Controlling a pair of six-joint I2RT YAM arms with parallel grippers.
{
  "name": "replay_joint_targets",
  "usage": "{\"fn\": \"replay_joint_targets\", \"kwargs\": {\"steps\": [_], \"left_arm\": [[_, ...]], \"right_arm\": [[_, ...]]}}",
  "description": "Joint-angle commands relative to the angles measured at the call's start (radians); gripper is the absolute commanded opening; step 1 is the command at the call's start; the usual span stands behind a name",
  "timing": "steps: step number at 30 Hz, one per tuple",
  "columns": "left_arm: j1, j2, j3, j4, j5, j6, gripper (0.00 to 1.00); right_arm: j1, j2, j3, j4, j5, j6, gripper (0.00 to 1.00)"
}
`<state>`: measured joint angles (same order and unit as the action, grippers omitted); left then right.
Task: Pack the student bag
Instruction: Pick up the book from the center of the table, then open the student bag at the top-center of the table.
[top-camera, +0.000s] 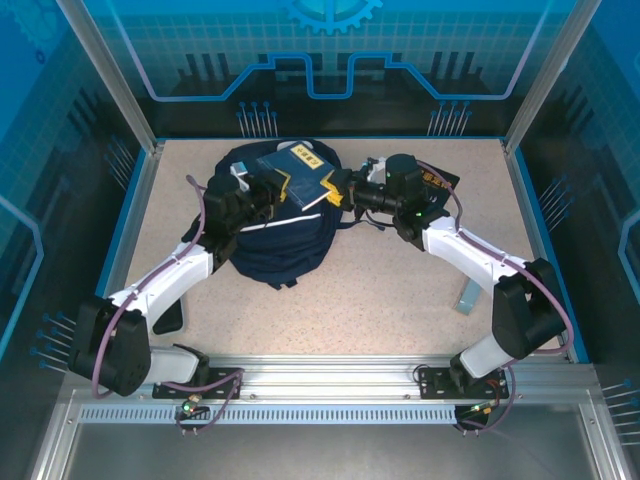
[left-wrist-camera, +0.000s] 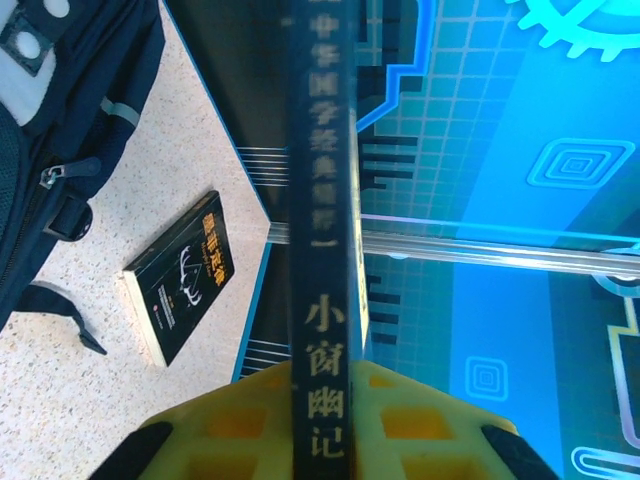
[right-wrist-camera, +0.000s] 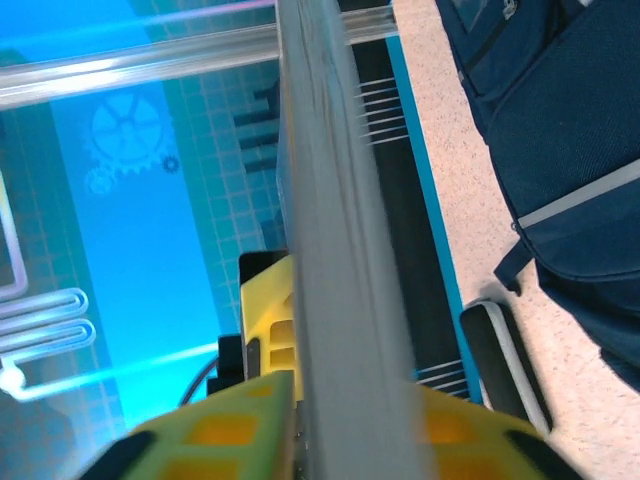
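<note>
The speckled bench (top-camera: 380, 280) carries the student bag (top-camera: 275, 245), which lies flat toward the back, left of centre, its navy fabric slumped and its top end pointing away from the arms. Both arms reach in over it from either side.

A blue book (top-camera: 297, 172) sits above the bag's upper end, tilted and caught between the two arms. A black book (left-wrist-camera: 180, 275) with a light page edge lies flat on the bench to the right of the bag, apart from it and close to the back wall.

The left fingers (left-wrist-camera: 385, 400), yellow, are closed on the blue book at its spine, which runs straight up the left wrist view with its title in pale characters. The right fingers (right-wrist-camera: 260, 420) are clamped on the opposite side of the same book, its grey page edge standing between them.

In the right wrist view a dark flat thing with a pale rim (right-wrist-camera: 505, 360) lies on the bench beside the bag; it may be a strap, but it is too blurred to tell.
</note>
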<state>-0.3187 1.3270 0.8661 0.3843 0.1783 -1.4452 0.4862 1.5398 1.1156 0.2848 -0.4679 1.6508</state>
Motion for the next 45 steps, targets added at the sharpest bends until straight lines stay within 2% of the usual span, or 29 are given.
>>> {"fn": "replay_joint_targets", "kwargs": {"steps": [1, 4, 6, 8, 11, 13, 17, 22, 29, 38, 45], "left_arm": [[-0.006, -0.013, -0.013, 0.040, 0.010, 0.010, 0.27], [-0.003, -0.014, -0.004, -0.025, 0.028, 0.065, 0.53], [-0.002, -0.015, 0.014, -0.115, 0.047, 0.140, 0.70], [0.000, -0.017, 0.042, -0.245, 0.060, 0.279, 0.81], [0.000, -0.022, 0.101, -0.487, 0.031, 0.515, 0.88], [0.000, -0.021, 0.138, -0.624, 0.001, 0.668, 0.89], [-0.001, -0.009, 0.184, -0.788, -0.020, 0.927, 0.90], [-0.018, 0.058, 0.263, -0.943, -0.077, 1.168, 0.89], [-0.076, 0.252, 0.420, -1.066, -0.181, 1.472, 0.84], [-0.082, 0.472, 0.559, -1.149, -0.221, 1.703, 0.77], [-0.080, 0.571, 0.599, -1.154, -0.262, 1.763, 0.72]], "right_arm": [[0.008, -0.002, 0.015, -0.003, 0.018, -0.055, 0.08], [0.004, -0.020, 0.038, -0.132, 0.047, -0.159, 0.00], [-0.007, -0.042, 0.048, -0.236, 0.079, -0.248, 0.00], [-0.022, -0.078, 0.050, -0.337, 0.124, -0.345, 0.00], [-0.063, -0.134, 0.041, -0.483, 0.180, -0.467, 0.00], [-0.096, -0.167, 0.027, -0.553, 0.195, -0.530, 0.00], [-0.164, -0.239, -0.010, -0.669, 0.240, -0.631, 0.00], [-0.221, -0.298, -0.046, -0.739, 0.284, -0.696, 0.00], [-0.239, -0.324, -0.053, -0.791, 0.340, -0.734, 0.00], [-0.246, -0.375, -0.088, -0.813, 0.373, -0.728, 0.00], [-0.244, -0.400, -0.105, -0.816, 0.373, -0.703, 0.00]]}}
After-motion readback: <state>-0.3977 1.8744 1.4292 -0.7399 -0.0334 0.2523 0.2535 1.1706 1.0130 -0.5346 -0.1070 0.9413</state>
